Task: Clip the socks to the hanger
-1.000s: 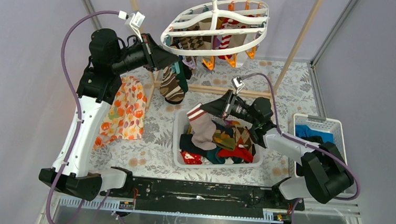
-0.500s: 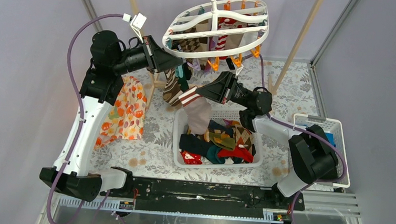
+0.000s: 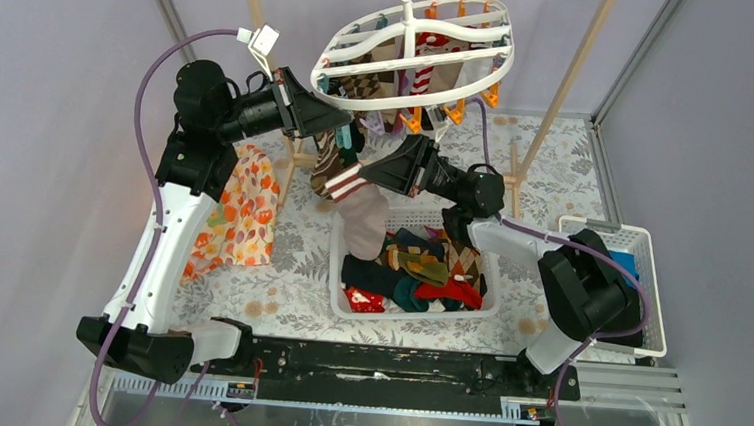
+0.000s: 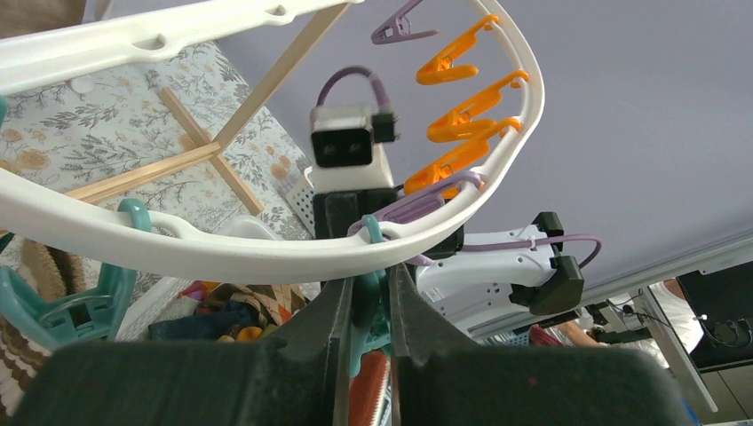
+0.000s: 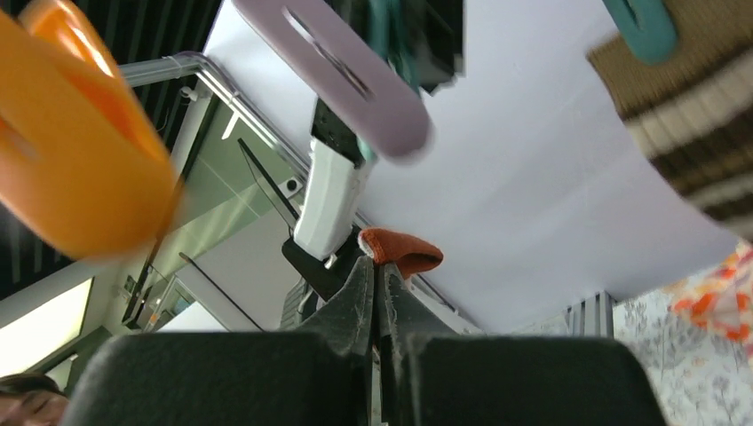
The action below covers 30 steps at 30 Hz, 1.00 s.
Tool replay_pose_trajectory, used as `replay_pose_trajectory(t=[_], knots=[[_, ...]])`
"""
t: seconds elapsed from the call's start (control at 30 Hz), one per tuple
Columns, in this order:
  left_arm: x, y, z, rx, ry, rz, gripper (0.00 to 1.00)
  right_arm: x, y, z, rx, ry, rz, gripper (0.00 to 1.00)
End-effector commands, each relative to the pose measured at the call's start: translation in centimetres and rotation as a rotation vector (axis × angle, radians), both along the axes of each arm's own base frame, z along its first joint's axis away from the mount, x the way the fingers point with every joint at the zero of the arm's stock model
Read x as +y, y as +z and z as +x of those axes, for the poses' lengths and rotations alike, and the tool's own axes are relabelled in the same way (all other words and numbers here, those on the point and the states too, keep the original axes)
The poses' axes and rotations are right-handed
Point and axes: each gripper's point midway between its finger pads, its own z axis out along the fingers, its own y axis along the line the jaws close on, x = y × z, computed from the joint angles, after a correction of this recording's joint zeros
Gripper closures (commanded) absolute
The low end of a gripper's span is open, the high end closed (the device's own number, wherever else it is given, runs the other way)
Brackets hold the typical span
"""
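Note:
The white oval hanger (image 3: 414, 50) hangs at the back with orange, teal and purple clips; several socks are clipped under it. My left gripper (image 3: 344, 119) is shut on a teal clip (image 4: 373, 297) just under the hanger's rim (image 4: 266, 253). My right gripper (image 3: 368, 175) is shut on the red-and-white cuff of a pink-grey sock (image 3: 362, 222), held up below the hanger's left end, close to the left gripper. In the right wrist view only the sock's rust-red cuff (image 5: 400, 251) shows above the closed fingers. More socks (image 3: 429, 272) lie in the white basket (image 3: 339, 271).
The pale wooden rack (image 3: 574, 61) holds the hanger. An orange floral cloth (image 3: 238, 213) drapes by the left arm. A second white basket (image 3: 641, 247) with blue and black clothes stands at the right. Purple (image 5: 337, 71) and orange clips (image 5: 80, 169) dangle close to the right wrist.
My right gripper has lifted the pink-grey sock out of the basket and carried it up and left towards the left gripper. The hanger has swung slightly; the left gripper stays at its clip.

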Motion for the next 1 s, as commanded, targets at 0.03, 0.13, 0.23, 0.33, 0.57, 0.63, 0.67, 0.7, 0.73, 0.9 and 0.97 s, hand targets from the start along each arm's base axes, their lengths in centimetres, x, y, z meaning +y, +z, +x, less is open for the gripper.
replay_pose_trajectory(t=[0.03, 0.13, 0.23, 0.33, 0.57, 0.63, 0.67, 0.7, 0.73, 0.9, 0.97], knots=[[-0.1, 1.9, -1.9, -0.085, -0.047, -0.01, 0.98, -2.2, -3.4, -3.2, 0.013, -0.003, -0.034, 1.0], [0.0, 1.8, -1.9, -0.095, -0.04, 0.001, 0.98, -3.0, -10.6, -4.5, 0.082, -0.072, -0.267, 1.0], [0.1, 1.5, -1.8, -0.096, -0.036, 0.011, 0.98, -4.8, -17.6, -5.3, 0.011, -0.198, -0.583, 1.0], [0.1, 1.3, -1.6, -0.097, -0.031, 0.017, 0.98, -6.9, -20.9, -5.9, 0.014, -0.251, -0.765, 1.0], [0.1, 1.5, -1.2, -0.101, -0.02, 0.014, 0.98, -7.5, -23.0, -6.0, -0.01, -0.239, -0.866, 0.84], [0.2, 1.3, -1.1, -0.096, -0.018, 0.017, 0.97, -7.4, -23.4, -5.7, -0.022, -0.236, -0.88, 0.81], [0.2, 1.2, -1.1, -0.096, -0.017, 0.018, 0.97, -7.2, -23.4, -5.7, -0.029, -0.226, -0.882, 0.8], [0.2, 1.2, -1.0, -0.096, -0.015, 0.021, 0.97, -7.0, -23.4, -5.8, -0.034, -0.206, -0.885, 0.78], [0.2, 1.1, -0.9, -0.096, -0.013, 0.024, 0.97, -7.0, -23.4, -5.9, -0.043, -0.184, -0.9, 0.76], [0.3, 0.9, -0.8, -0.099, -0.009, 0.03, 0.97, -7.3, -22.7, -6.8, -0.129, -0.088, -0.971, 0.56], [0.3, 0.9, -0.8, -0.1, -0.009, 0.031, 0.97, -7.5, -22.4, -6.9, -0.146, -0.071, -0.998, 0.49]])
